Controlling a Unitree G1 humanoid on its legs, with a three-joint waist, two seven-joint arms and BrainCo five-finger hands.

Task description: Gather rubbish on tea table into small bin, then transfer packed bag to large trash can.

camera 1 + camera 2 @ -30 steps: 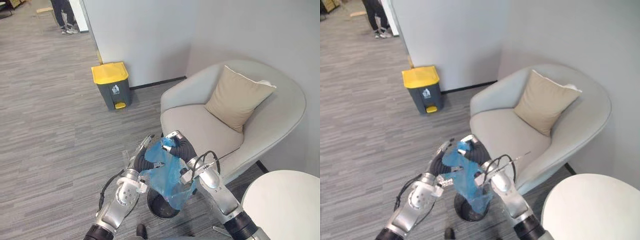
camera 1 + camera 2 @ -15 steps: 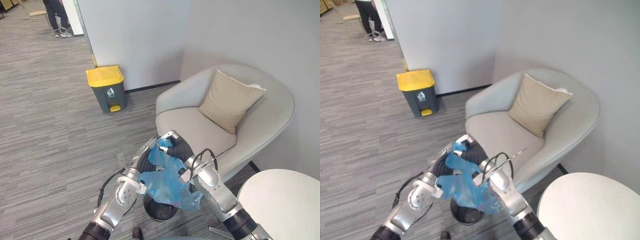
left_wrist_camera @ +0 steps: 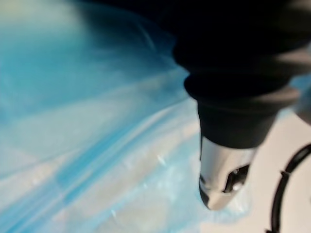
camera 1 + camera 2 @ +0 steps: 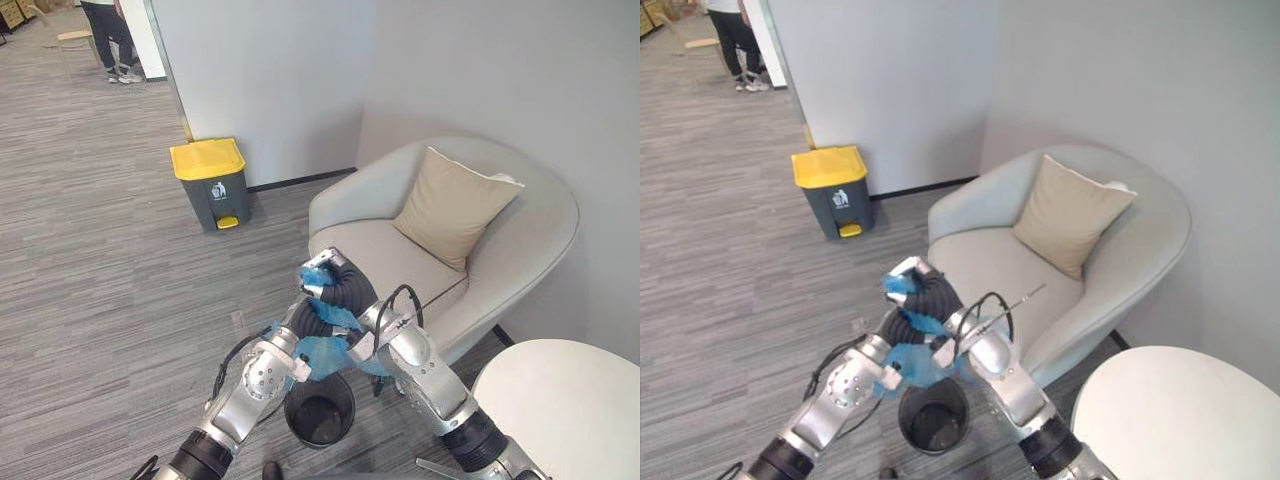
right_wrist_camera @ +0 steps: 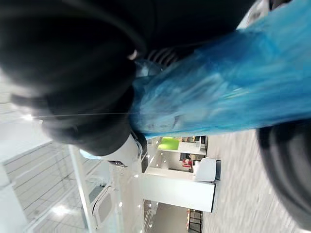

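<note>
Left eye view has the blue bag (image 4: pixel 322 352) bunched in the air between both hands, above the small black bin (image 4: pixel 292 420) on the floor beside the armchair (image 4: pixel 400 262); the bin's inside is dark, its contents impossible to tell. The right hand (image 4: pixel 340 288) pinches a tuft of the bag in curled fingers; the left hand (image 4: pixel 303 322) lies against the plastic, grip unclear; the large trash can (image 4: pixel 215 190), yellow lid down, stands well apart by the wall.
</note>
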